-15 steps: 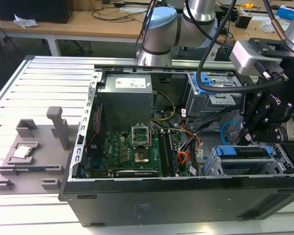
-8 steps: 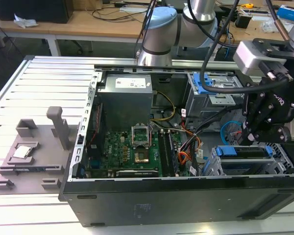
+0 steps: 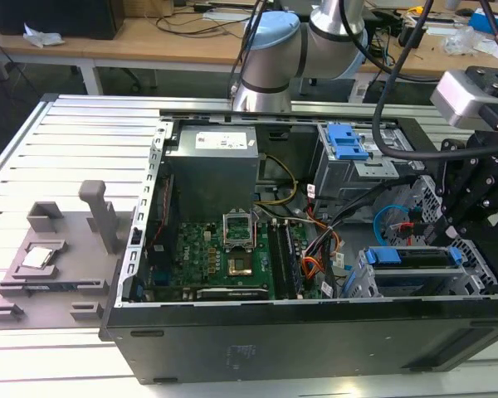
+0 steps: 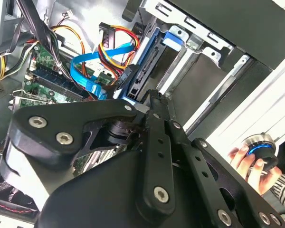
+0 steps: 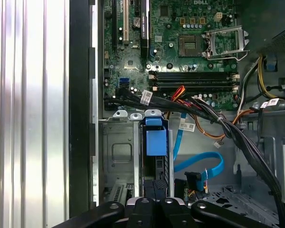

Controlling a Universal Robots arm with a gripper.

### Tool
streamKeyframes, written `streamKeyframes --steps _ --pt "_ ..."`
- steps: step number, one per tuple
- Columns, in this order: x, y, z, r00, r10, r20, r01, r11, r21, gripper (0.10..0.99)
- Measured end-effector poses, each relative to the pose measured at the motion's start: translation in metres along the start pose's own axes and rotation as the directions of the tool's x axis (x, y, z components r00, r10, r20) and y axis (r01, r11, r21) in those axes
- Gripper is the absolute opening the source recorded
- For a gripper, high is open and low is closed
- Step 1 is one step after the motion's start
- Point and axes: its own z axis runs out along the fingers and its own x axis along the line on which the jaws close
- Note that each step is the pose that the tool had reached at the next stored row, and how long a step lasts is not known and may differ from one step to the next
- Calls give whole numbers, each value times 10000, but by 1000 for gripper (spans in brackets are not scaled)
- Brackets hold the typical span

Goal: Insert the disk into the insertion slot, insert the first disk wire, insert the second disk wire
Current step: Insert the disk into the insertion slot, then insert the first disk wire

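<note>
Gripper (image 5: 155,185) is right down at the exposed end of the disk (image 5: 154,142), with its fingers drawn in tight together. Can't tell if they're pinching that end or just leaning on it, tbh. The disk stands on edge in the insertion slot (image 5: 118,152), at the near corner of the case (image 3: 315,340) on the exterior view's right. Its blue carrier tab points toward the motherboard (image 5: 180,28). It looks seated most of the way. I'd guess that's why the arm lines up straight with the bay, since that cage only lets things slide one direction.

Just beside the slot a blue data cable (image 5: 199,164) curls around, and a fat black wire bundle (image 5: 213,116) crosses close by the slot's motherboard end. That's the clutter to watch. Farther back along the same side of the case sits the taller cage with the blue latch (image 3: 349,145). Beyond the edge of the table (image 3: 75,141), a person's hand (image 4: 244,161) rests on a round knob.
</note>
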Motion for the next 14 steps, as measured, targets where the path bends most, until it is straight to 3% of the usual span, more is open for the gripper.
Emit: streamKeyframes --steps 14 --pt "0 1 -17 10000 0 -2 0 10000 3 106"
